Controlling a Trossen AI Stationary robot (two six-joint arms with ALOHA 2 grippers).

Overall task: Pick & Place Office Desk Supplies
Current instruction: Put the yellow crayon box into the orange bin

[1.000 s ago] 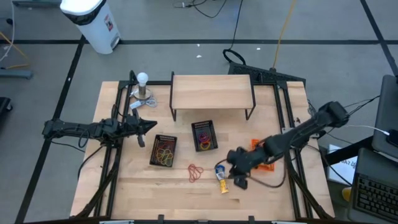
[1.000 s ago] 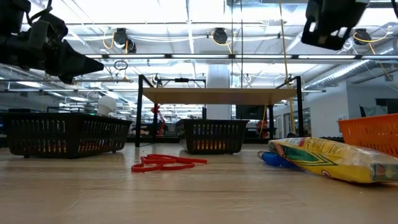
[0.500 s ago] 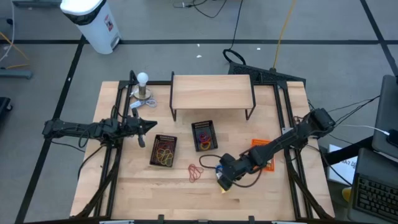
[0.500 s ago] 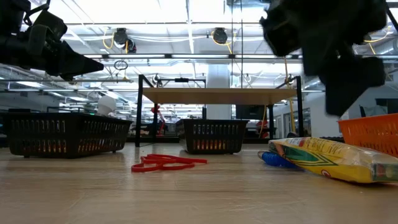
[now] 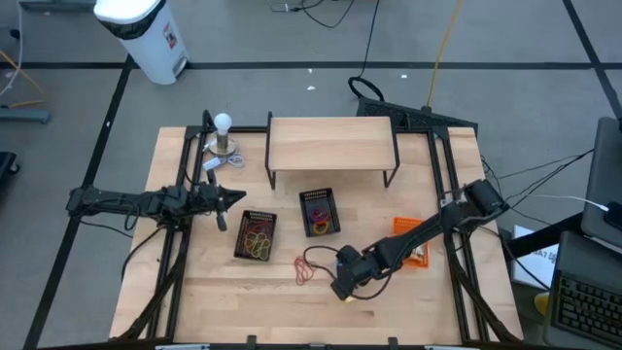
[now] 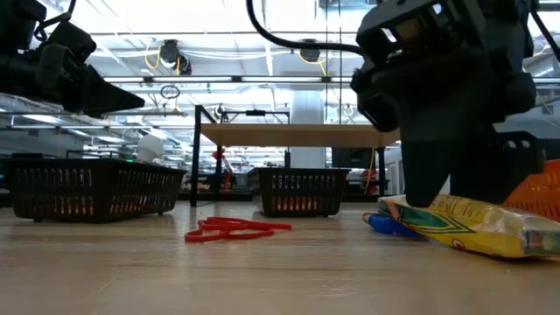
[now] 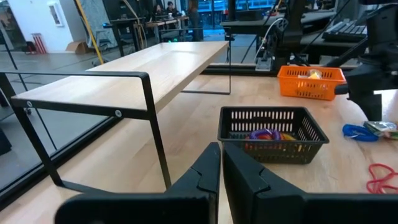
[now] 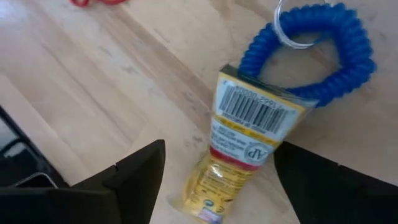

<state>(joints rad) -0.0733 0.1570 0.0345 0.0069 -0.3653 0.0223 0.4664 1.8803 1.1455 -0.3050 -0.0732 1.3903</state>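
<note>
A yellow packet (image 8: 239,140) with a barcode lies flat on the table, and a blue coiled band (image 8: 317,53) lies at its barcode end. My right gripper (image 8: 221,149) is open and tilted down over the packet, one finger on each side, with bare wood showing between fingers and packet. In the low view the packet (image 6: 477,226) lies under that gripper (image 6: 459,199). Red rubber bands (image 5: 305,269) lie on the wood to its left. My left gripper (image 5: 233,197) is shut and held level above the table's left side.
Two black baskets (image 5: 257,234) (image 5: 319,212) hold coloured rubber bands. An orange basket (image 5: 416,255) sits beneath my right arm. A wooden shelf on black legs (image 5: 330,143) stands at the back, and a white ball on a metal stand (image 5: 224,136) at the back left.
My right gripper has come down and moved toward the table's left, rolling its wrist, until it covers the yellow packet in the high view. The packet and the blue coil have stayed where they lay.
</note>
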